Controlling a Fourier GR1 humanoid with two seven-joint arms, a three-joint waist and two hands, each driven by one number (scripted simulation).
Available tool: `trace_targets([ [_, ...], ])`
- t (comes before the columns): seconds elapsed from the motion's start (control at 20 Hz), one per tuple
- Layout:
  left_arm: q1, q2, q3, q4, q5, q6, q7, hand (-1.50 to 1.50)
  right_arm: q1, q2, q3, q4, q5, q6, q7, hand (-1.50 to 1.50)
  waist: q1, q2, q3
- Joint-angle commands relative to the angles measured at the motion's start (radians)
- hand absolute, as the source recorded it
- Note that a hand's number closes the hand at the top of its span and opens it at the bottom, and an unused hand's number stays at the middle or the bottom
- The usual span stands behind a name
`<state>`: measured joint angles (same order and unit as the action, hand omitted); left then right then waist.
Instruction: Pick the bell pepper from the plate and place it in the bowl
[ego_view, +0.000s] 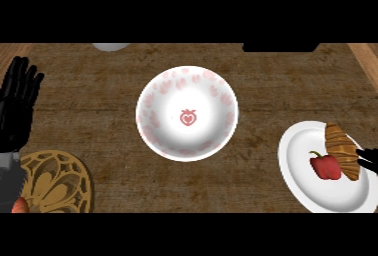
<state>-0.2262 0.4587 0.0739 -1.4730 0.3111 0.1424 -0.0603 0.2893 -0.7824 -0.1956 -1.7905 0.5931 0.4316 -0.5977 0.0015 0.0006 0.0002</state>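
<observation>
Fingers (367, 158) of right hand (370, 162) only just show at right edge, curl can't be told; left hand (18, 102) rests w/ straight, released fingers at left edge. Bell pepper (325, 167) sits on white plate (310, 192) beside croissant (343, 150), just left of right fingers, croissant btwn. Not grasped yet; strawberry-print bowl (187, 114) mid-table (103, 95) holds nothing. Pick, carry, place all left

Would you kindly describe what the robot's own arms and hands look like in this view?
The left hand is plain black, with long slender fingers, and joins a grey forearm at the lower left edge. Of the right hand only black fingertips show at the right edge. No cables, markings or sleeves are visible.
</observation>
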Motion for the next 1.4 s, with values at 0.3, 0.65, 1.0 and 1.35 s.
trace_targets([
  [0.3,-0.031,-0.019,0.042,-0.013,-0.044,-0.022,0.056,0.00,-0.176,0.136,0.100,0.213,0.174,-0.054,-0.051,-1.50,0.001,0.000,0.000],
  [0.65,0.049,-0.062,0.060,-0.079,-0.074,-0.051,0.042,0.00,-0.151,0.167,0.073,0.213,0.202,-0.063,-0.147,-1.50,-0.003,-0.002,0.000],
  [1.0,-0.079,-0.110,0.056,0.067,-0.148,-0.020,-0.004,0.00,-0.314,0.231,0.140,0.301,0.297,-0.036,-0.030,-1.50,-0.002,0.001,0.000],
  [1.35,-0.013,-0.137,0.092,0.072,-0.152,-0.079,-0.061,0.00,-0.291,0.275,0.122,0.383,0.358,-0.115,-0.105,-1.50,-0.002,0.000,0.000],
])
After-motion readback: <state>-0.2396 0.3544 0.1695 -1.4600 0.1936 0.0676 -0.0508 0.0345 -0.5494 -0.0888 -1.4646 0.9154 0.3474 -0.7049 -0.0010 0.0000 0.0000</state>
